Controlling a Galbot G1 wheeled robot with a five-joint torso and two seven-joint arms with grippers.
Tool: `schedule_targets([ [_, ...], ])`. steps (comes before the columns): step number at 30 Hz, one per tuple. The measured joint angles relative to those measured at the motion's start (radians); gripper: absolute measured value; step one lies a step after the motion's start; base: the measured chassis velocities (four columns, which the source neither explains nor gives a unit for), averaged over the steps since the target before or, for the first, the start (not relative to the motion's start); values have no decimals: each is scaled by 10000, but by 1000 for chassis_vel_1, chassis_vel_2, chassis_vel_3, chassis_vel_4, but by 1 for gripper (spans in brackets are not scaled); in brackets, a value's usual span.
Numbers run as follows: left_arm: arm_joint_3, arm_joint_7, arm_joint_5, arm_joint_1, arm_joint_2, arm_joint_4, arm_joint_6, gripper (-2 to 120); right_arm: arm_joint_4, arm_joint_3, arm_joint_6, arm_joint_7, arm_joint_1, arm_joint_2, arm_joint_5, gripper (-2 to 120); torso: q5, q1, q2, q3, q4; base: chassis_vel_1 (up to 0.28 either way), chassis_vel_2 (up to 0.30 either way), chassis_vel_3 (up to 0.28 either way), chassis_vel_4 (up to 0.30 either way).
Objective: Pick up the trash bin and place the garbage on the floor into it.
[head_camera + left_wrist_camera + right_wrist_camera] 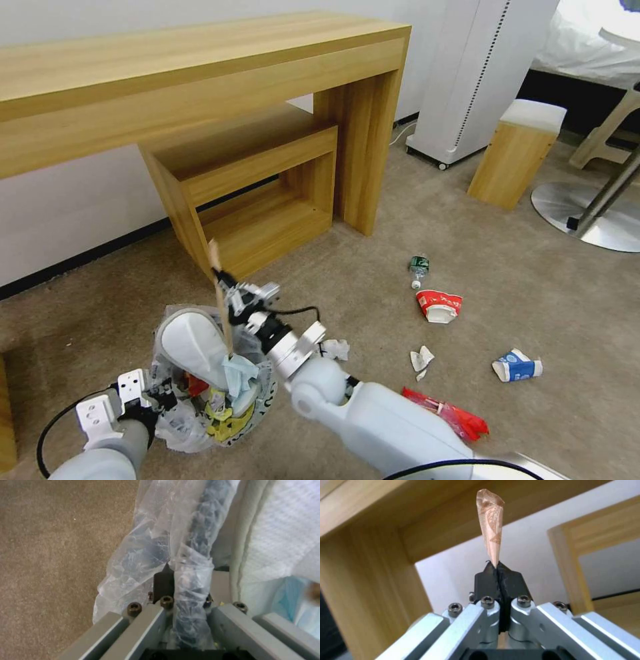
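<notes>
Head view: the left gripper (155,395) sits low at the near left, its jaws pinched on the bag-lined rim of the trash bin (175,427). The bin is held just above the floor (533,307) and is crammed: a white slipper (193,343) stands upright in it, with a pale blue crumple (241,375) and yellow and red scraps beside it. The right gripper (223,279) is above the bin's far side, its jaws pressed tight on a rolled strip of printed paper (221,303) that stands nearly upright, its lower end reaching down to the bin's contents. Behind stand a wooden counter (200,60) and a lower wooden shelf unit (267,173). To the right, garbage lies scattered on the carpet: a green-label bottle (418,268), a red-white paper bowl (439,306), crumpled paper (421,359), another white scrap (335,349) near the right arm, a blue-white carton (516,366) and a red wrapper (445,413).

Left wrist view: the left gripper (180,590) has its jaws clamped on the bin's black rim wrapped in the crinkly bag (146,552); the slipper's white fabric (280,530) is close beside, carpet on the other side.

Right wrist view: the right gripper (499,572) holds its black jaws together on the paper strip (492,527), which rises from them before the counter's underside.
</notes>
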Motion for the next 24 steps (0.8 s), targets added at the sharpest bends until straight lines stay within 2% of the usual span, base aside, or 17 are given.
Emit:
schedule_targets([
  [9, -99, -308, -659, 22, 290, -132, 174, 0, -165, -510, 10, -69, 111, 118, 39, 0, 1, -1, 0, 0, 0, 0, 0, 0, 0],
  [16, -109, -423, -1047, -127, 544, -130, 168, 0, -43, -593, 64, -415, -65, -209, 63, 0, 1, -1, 0, 0, 0, 0, 0, 0, 0],
  [19, -103, -481, -1128, -214, 617, -31, 143, 0, 71, -567, 65, -609, -130, -380, 64, 14, 2, -1, 0, 0, 0, 0, 0, 0, 0],
  [20, -103, -481, -1128, -214, 617, -31, 143, 0, 71, -567, 65, -609, -130, -380, 64, 14, 2, -1, 0, 0, 0, 0, 0, 0, 0],
  [22, -64, -494, -1156, -265, 617, -18, 129, 0, 92, -556, 32, -657, -99, -393, 174, 24, 3, -1, 0, 0, 0, 0, 0, 0, 0],
  [23, -64, -494, -1156, -265, 617, -18, 129, 0, 92, -556, 32, -657, -99, -393, 174, 24, 3, -1, 0, 0, 0, 0, 0, 0, 0],
  [24, -53, -493, -1161, -278, 617, -12, 122, 0, 109, -555, -36, -632, -73, -391, 239, 28, 2, -1, 0, 0, 0, 0, 0, 0, 0],
])
